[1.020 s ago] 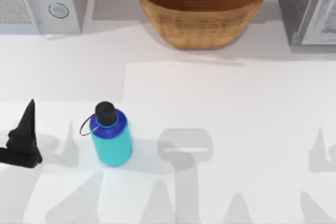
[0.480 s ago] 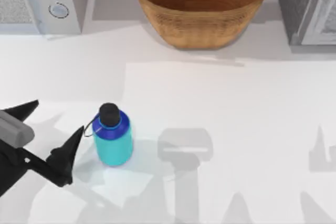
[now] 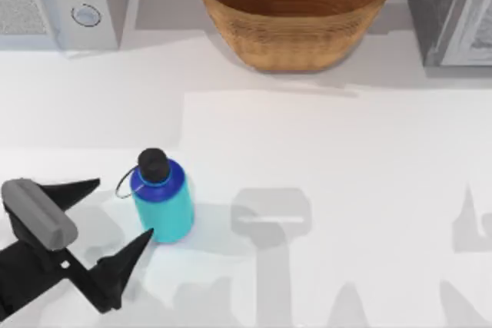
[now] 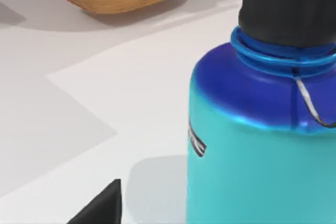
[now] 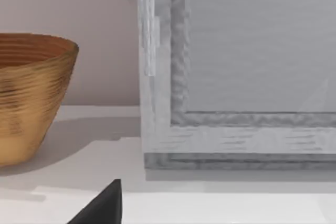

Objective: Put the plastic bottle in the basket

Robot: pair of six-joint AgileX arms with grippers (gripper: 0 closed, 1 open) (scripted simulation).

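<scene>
Your left end effector (image 3: 114, 217) sat near the surface's (image 3: 323, 144) front-left corner with its two black fingers spread wide, one tip just beside the base of the plastic bottle (image 3: 161, 197) and the other farther left, gripping nothing. The bottle stood upright on the left half of the surface, well apart from the wicker basket (image 3: 292, 13) at the middle of the back edge. Your right end effector showed one black fingertip (image 5: 102, 205) near the basket (image 5: 29, 93) and a grey framed appliance (image 5: 236, 72); you could not tell its state.

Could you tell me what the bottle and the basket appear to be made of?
The plastic bottle looks like smooth, glossy plastic: uniform turquoise body, dark blue shoulder, matte black cap. The basket looks like woven wicker, tan-brown, with ribbed rings inside and a coarse textured wall.
</scene>
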